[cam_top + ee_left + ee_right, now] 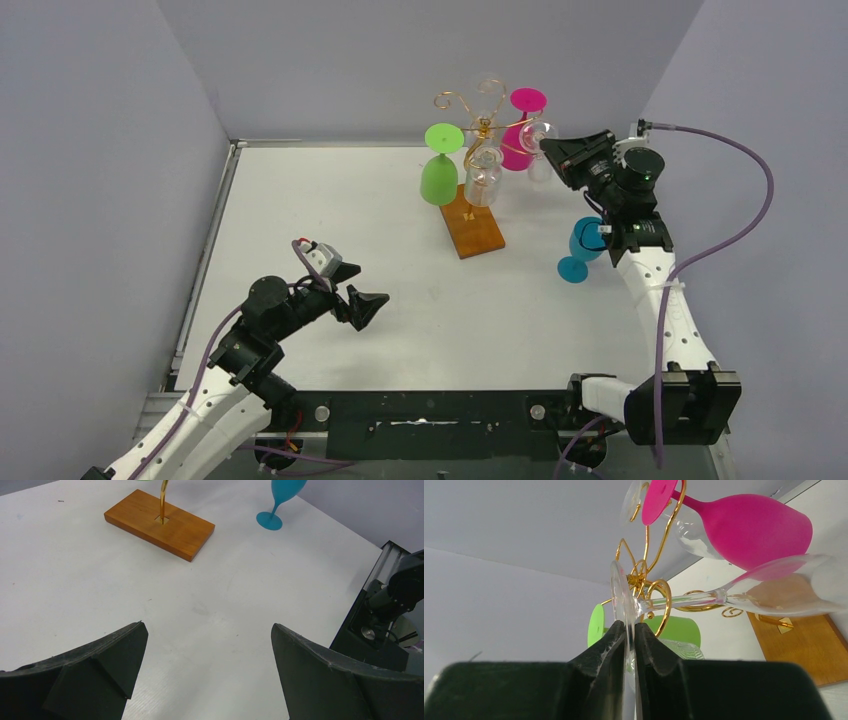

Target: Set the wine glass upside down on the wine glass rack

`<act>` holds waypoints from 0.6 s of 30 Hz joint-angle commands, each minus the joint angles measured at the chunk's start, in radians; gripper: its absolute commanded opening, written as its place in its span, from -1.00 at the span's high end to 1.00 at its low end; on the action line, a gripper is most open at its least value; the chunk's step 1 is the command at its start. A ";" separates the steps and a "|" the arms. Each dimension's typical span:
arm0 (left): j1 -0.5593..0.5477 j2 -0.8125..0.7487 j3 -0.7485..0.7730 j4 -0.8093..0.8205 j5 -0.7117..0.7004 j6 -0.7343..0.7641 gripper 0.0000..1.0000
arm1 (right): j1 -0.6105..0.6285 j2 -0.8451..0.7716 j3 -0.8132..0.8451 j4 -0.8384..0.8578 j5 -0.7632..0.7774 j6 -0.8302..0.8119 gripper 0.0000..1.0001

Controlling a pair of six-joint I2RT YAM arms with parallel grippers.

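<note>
The wine glass rack point(483, 125) is a gold wire stand with spiral arms on an orange-brown wooden base point(472, 221), at the table's back middle. My right gripper point(629, 625) is shut on the thin foot of a clear wine glass point(774, 587). The glass hangs bowl-down beside the rack's right arms point(537, 140), its stem next to a gold curl point(663, 597). My left gripper point(207, 630) is open and empty, well above the table at the front left point(365, 305). The base also shows in the left wrist view point(160, 522).
A green glass point(440, 165), a pink glass point(520, 130) and a clear patterned glass point(482, 178) hang upside down on the rack. A blue glass point(580, 248) stands upright on the table beside my right arm. Grey walls close in the back and sides.
</note>
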 commanded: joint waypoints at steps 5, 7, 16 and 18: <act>-0.003 -0.009 0.005 0.030 0.011 0.016 -0.95 | -0.029 0.026 0.039 0.081 0.017 -0.010 0.71; -0.002 -0.008 0.005 0.030 0.011 0.016 -0.95 | -0.033 0.030 0.046 0.069 0.024 -0.020 0.68; -0.003 -0.011 0.003 0.027 0.009 0.016 -0.95 | -0.045 0.018 0.035 0.021 0.021 -0.044 0.40; -0.002 -0.011 0.003 0.027 0.008 0.016 -0.95 | -0.047 0.006 0.030 0.007 0.020 -0.052 0.24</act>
